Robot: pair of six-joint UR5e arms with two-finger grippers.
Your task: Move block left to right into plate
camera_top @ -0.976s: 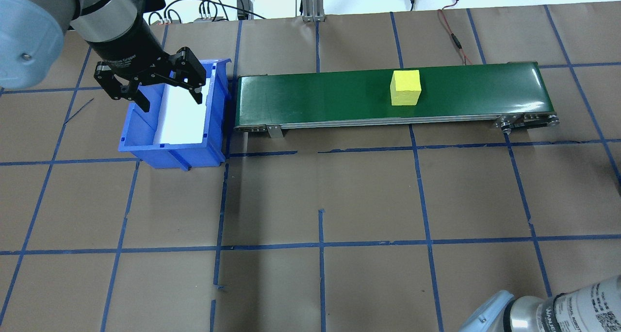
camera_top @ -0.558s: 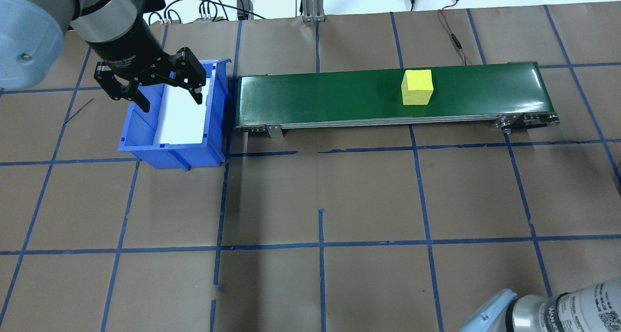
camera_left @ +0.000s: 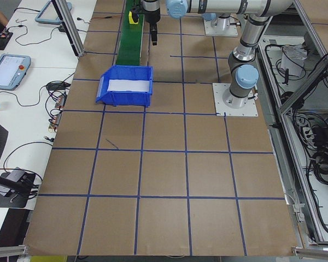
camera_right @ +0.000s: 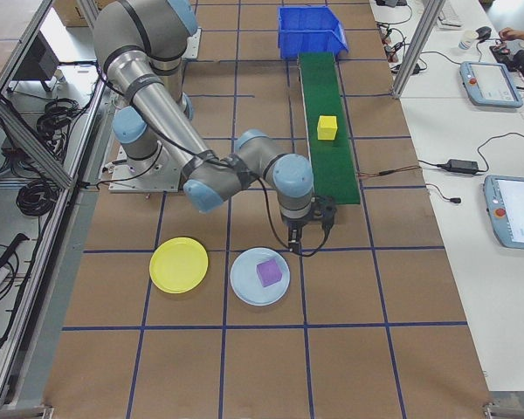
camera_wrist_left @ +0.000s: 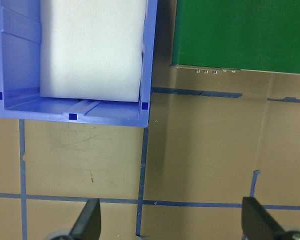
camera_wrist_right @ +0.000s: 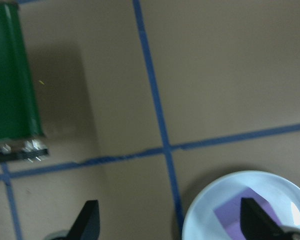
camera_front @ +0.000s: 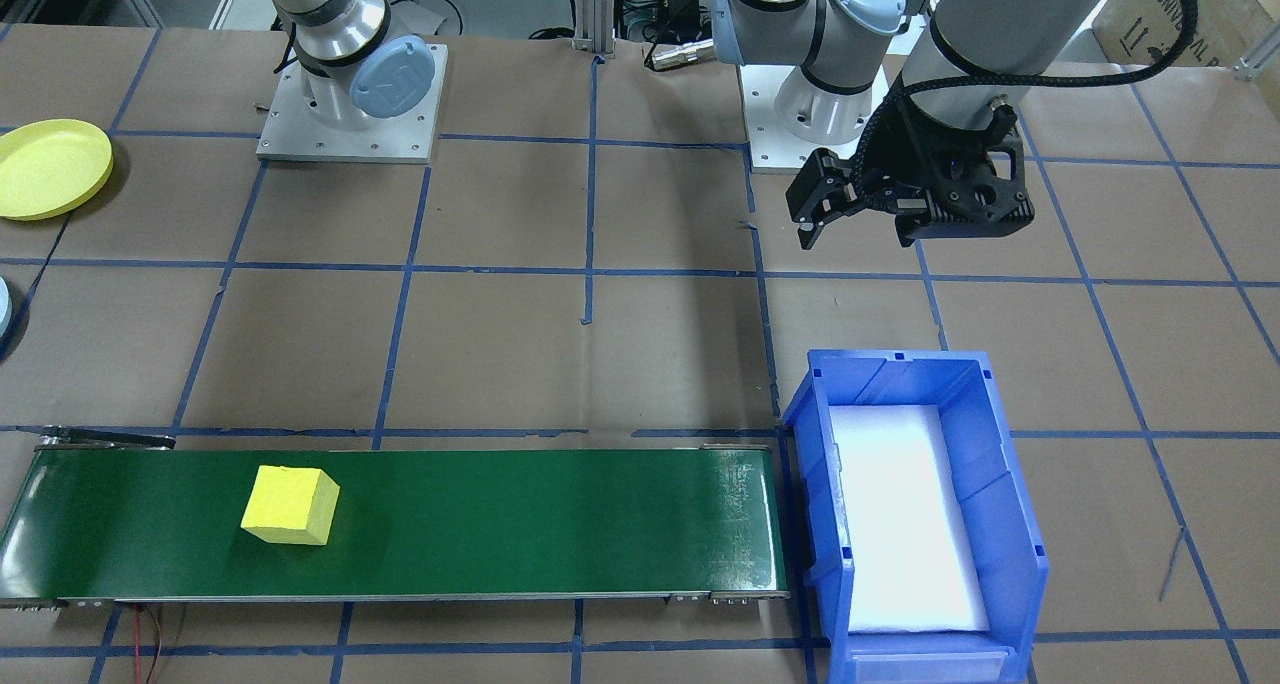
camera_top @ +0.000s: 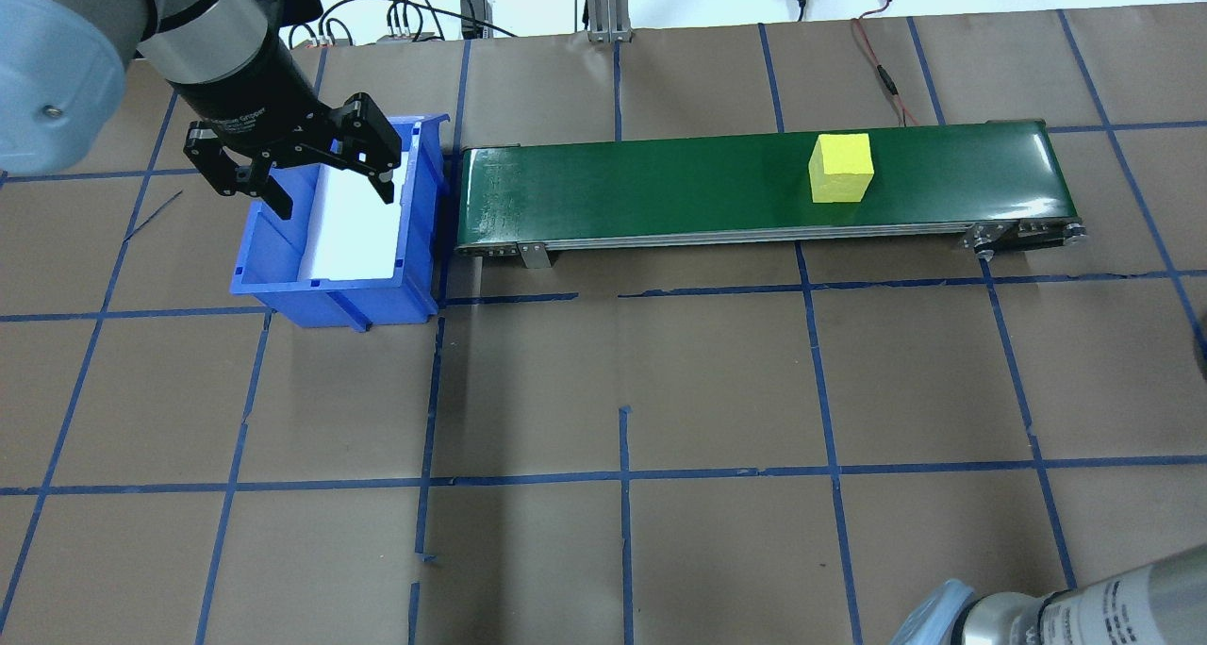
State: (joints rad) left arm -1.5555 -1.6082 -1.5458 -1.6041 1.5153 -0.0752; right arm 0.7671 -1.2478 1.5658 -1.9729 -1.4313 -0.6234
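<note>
Yellow block (camera_top: 841, 166) sat on green conveyor belt (camera_top: 660, 188), toward its right end in the overhead view, at roughly 1 o'clock from the frame's centre, touched by neither gripper. Blue bin (camera_top: 339, 235) with white liner stood just beside the belt's left end, at about 10 o'clock.

Left gripper (camera_top: 321, 190) hung above the tabletop near the bin, jaws spread wide and holding nothing; wrist view confirmed 2 fingertips (camera_wrist_left: 87, 220) far apart over bare tabletop (camera_top: 622, 390) near the bin's corner.

Right gripper (camera_right: 310, 229) hovered low over the tabletop just off the belt's near end in the right-side view, jaws spread and empty, as seen from its wrist camera with fingertips (camera_wrist_right: 87, 217) well apart.

Yellow plate (camera_right: 179, 264) lay at 7 o'clock in that view, empty, just beside pale blue plate (camera_right: 259, 276) carrying 1 purple block (camera_right: 268, 272). Yellow plate well apart from the yellow block.
</note>
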